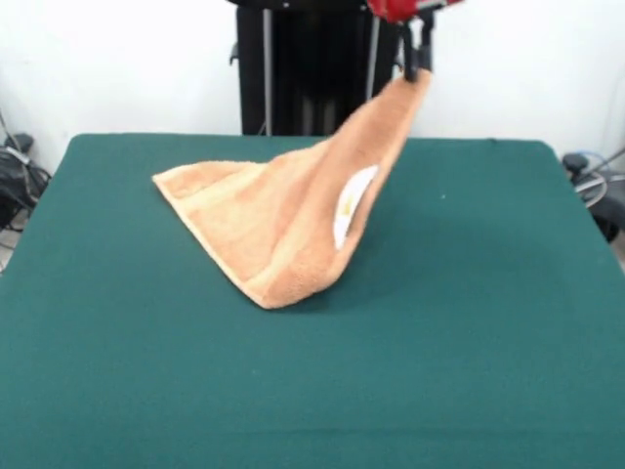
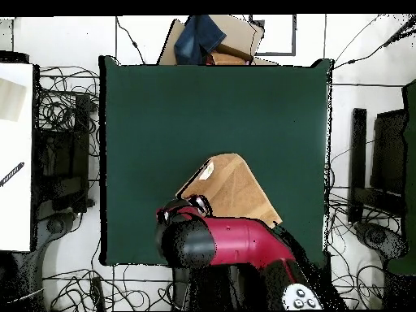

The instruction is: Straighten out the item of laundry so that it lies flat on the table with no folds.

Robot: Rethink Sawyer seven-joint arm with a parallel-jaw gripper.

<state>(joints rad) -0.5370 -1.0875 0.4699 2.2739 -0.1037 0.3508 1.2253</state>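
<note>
The item of laundry is an orange-tan terry towel with a white label facing the front view. One corner is lifted high off the table; the rest drapes down in a folded tent, its lower edges resting on the green top. My gripper hangs at the top of the front view, shut on that raised corner. From overhead the towel shows just beyond the red arm, which hides the gripper and the held corner.
The table top is dark green. A cardboard box with blue cloth sits past its far edge in the overhead view. Cables and equipment lie on the floor along both sides.
</note>
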